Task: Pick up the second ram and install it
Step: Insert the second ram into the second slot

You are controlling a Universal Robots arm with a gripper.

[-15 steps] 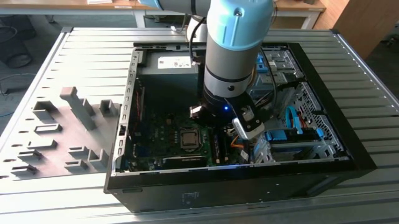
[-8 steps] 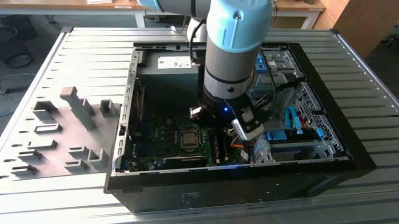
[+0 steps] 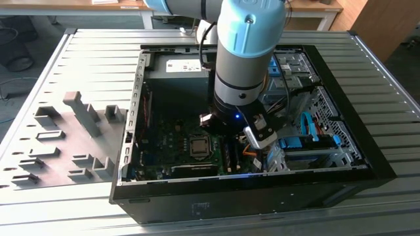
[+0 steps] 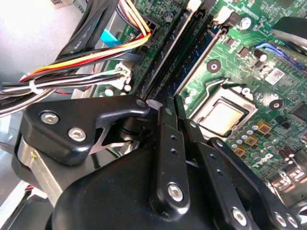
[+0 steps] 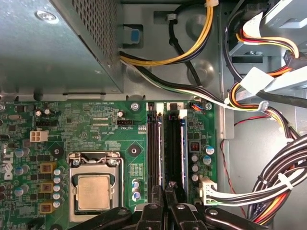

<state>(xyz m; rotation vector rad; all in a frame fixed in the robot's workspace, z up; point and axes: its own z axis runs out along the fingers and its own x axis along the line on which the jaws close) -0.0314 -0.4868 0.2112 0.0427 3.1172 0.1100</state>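
Hand pinched narrow above motherboard, second ram seated lengthwise in slot, parallel to neighbouring slots.

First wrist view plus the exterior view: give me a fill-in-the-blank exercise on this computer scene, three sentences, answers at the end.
1. The motherboard is coloured ___.
2. The grey holder lies on the table at the exterior view's ___ of the case.
3. In the first wrist view, the claw hangs over the memory slots, which run beside the square silver ___.

Missing words: green; left; processor.
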